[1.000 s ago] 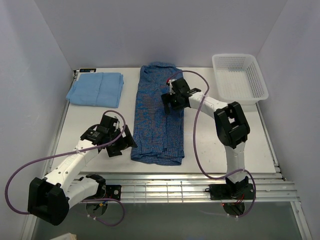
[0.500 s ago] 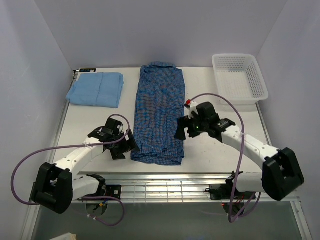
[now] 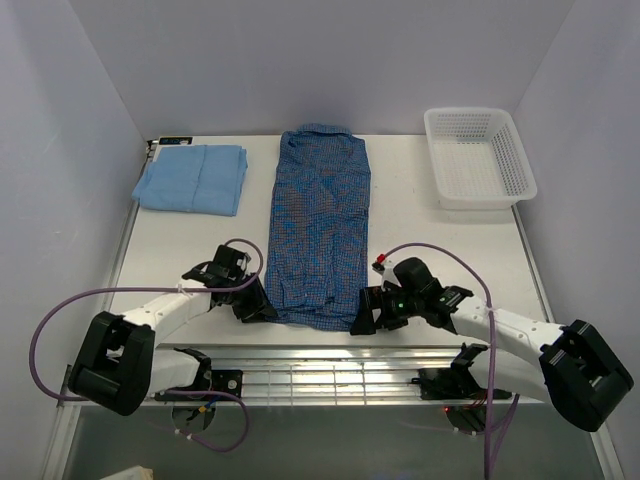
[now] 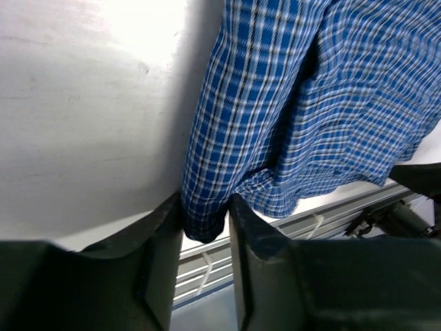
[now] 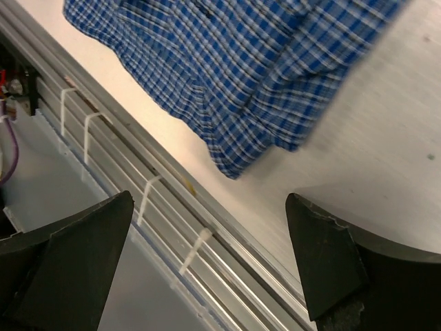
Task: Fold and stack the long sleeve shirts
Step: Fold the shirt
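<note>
- I am looking down on the desk [image 3: 430,260], where the dark blue checked shirt [image 3: 320,225] is lying flat along the middle. It is folded into a long strip, with its collar at the far edge and its hem reaching the near edge.
- The left pincer [image 3: 255,303] is sitting at the near left corner of that hem. In the left wrist view it [image 4: 205,207] is clenching on the corner, with both fingers [image 4: 162,234] pressing against the checked cloth bunched between them.
- From that corner, the cloth is running up and away across the pale desk surface, and folds are overlapping on its right side.
- The right pincer [image 3: 365,315] is resting low at the near right corner of the hem, just beside the cloth.
- In the right wrist view the right pincer [image 5: 209,200] is standing released, jaws spread wide. The shirt's pointed corner [image 5: 234,162] is lying ahead of the gap, and neither finger is touching it.
- The metal rails [image 5: 138,172] along the near edge of the desk are showing under the right pincer.
- The light blue shirt [image 3: 192,178] is lying folded into a flat rectangle at the far left corner, well apart from both arms.
- The white mesh basket [image 3: 482,198] is sitting at the far right corner, apart from both shirts.
</note>
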Available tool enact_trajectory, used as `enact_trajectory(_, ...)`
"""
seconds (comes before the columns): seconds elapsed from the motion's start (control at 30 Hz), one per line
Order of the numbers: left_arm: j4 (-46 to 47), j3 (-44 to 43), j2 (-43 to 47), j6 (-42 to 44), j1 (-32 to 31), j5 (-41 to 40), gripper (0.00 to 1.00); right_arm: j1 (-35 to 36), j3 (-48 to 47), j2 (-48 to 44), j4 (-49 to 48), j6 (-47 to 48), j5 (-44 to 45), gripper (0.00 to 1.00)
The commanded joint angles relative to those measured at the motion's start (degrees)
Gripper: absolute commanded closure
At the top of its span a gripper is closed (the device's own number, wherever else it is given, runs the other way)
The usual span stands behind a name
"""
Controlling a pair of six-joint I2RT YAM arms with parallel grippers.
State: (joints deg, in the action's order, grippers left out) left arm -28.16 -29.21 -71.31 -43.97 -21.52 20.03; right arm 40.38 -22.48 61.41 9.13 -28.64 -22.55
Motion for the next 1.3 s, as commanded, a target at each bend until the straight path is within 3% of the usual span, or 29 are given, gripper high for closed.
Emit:
enact_trajectory(0.0,2.1,3.2,2.4,-1.3,0.0,0.9,0.59,2.0,2.1,2.7,-5.2,-4.8,2.2,0.01)
enact_trajectory(0.07,4.4,4.2,3.2,-2.2,0.0,2.4,0.62,2.1,1.0,5.4,-6.3,-4.9,3.6,0.00)
enact_trajectory(0.3,6.5,2.4,2.4,-2.3,0.0,3.5,0.76,2.1,-5.6,13.4,-2.0,-1.1,9.2,0.15)
enact_trajectory(0.4,6.4,1.4,2.8,-2.1,0.0,3.2,0.89,2.1,-8.0,14.7,-0.2,1.2,9.7,0.48)
enact_trajectory(0.43,5.8,0.3,2.9,-1.9,0.0,3.3,0.97,2.2,-8.8,15.0,0.6,2.0,9.5,0.70)
enact_trajectory(0.5,5.7,-0.9,3.4,-1.7,0.0,4.2,1.00,2.1,-11.5,14.8,3.2,3.3,10.7,0.92)
enact_trajectory(0.8,3.0,-13.8,3.5,3.3,0.0,3.6,1.00,2.1,-22.4,9.3,8.1,7.8,19.0,0.92)
enact_trajectory(0.93,2.1,-21.3,-1.5,7.4,0.2,1.8,1.00,2.1,-27.5,8.8,7.4,10.4,25.4,0.92)
enact_trajectory(1.27,1.0,-40.4,-15.1,12.5,6.8,1.3,1.00,-2.9,-42.4,21.1,4.1,17.5,32.8,0.92)
